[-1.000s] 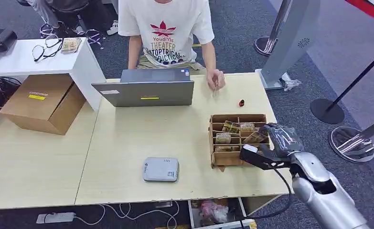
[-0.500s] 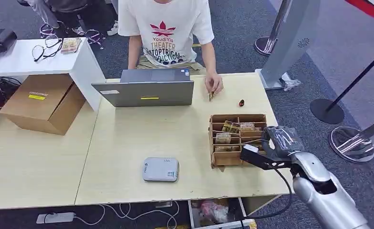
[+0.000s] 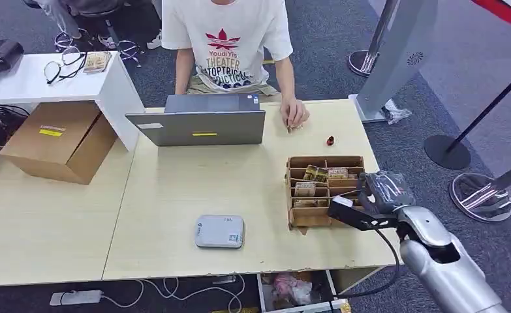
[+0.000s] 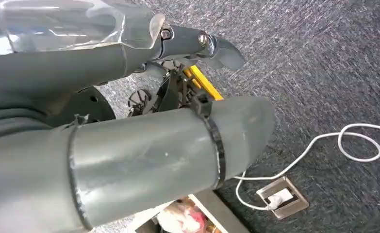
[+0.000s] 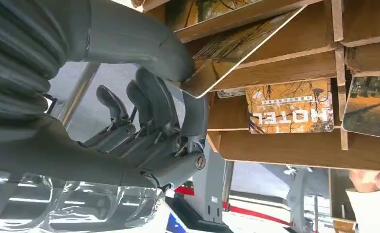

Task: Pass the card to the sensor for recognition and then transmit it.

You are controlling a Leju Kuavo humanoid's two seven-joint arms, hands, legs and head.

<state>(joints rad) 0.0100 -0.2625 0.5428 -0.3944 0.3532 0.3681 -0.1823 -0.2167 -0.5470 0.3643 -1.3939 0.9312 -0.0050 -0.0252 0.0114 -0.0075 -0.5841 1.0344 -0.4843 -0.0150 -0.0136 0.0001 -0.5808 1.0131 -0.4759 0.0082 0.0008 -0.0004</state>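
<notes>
Here the right hand [image 3: 384,190] reaches over the wooden box's [image 3: 298,218] right edge, thumb and fingers [image 5: 154,97] pinching a tilted card [image 5: 236,48].

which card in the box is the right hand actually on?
The tilted card at the box's right edge, pinched by the right hand. The other cards, like the HOTEL one, stand in their compartments, untouched.

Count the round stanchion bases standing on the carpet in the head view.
3. The far chrome base is beyond the table's far right corner, the dark base is right of the table, and the near chrome base is beside the right hand. Others may lie outside the picture.
</notes>
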